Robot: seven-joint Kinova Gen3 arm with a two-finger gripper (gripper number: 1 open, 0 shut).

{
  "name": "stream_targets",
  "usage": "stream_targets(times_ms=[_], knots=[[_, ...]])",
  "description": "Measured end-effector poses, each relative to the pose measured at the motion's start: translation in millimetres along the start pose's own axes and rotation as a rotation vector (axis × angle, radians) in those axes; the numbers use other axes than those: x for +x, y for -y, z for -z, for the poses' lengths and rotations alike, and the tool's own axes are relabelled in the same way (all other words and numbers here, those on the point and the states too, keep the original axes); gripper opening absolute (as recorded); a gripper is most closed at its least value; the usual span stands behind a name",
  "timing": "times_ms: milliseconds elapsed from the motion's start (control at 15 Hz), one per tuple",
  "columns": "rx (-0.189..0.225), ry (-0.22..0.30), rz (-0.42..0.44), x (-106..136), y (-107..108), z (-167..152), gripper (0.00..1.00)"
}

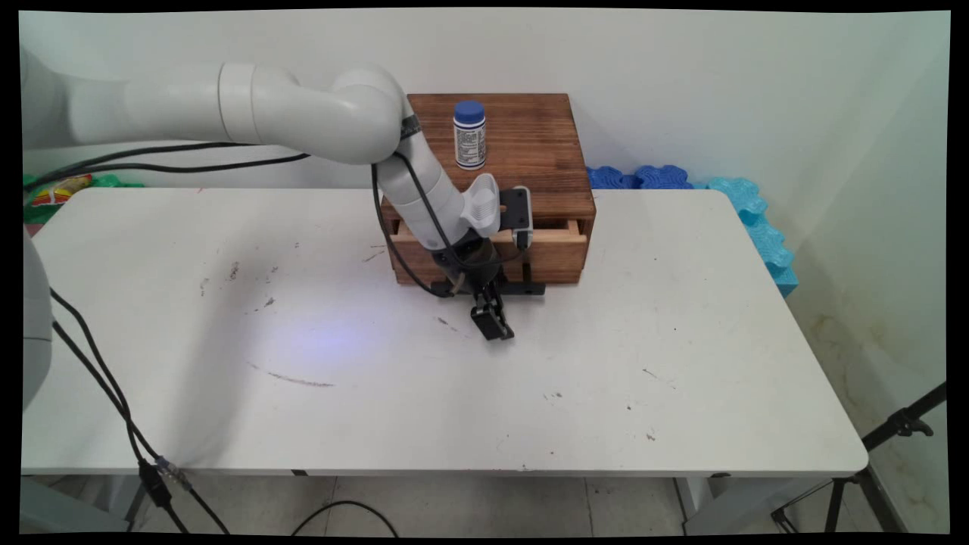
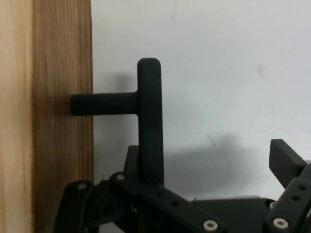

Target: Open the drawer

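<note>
The end effector (image 1: 492, 324) hangs low over the white bench (image 1: 378, 378), directly in front of the wooden drawer box (image 1: 522, 151). Its fingers (image 2: 286, 162) are spread wide and grip nothing. The black T-shaped handle (image 2: 148, 121) on the lower drawer front stands just beside the left finger; contact cannot be confirmed. A blue-capped bottle (image 1: 469, 135) stands upright on the box top.

The arm (image 1: 318, 113) covers the left part of the wooden drawer box (image 1: 522, 144) and most of its open drawer's front (image 1: 556, 231). The black handle (image 2: 149, 116) at the box's base is cut off below by the gripper's linkage. The bottle's (image 1: 469, 136) label is too small to read.
</note>
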Motion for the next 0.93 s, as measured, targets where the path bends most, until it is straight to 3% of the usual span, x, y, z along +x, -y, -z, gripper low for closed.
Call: stream_targets(times_ms=[933], knots=[[-0.064,-0.007,-0.066,-13,-66,20,1.00]])
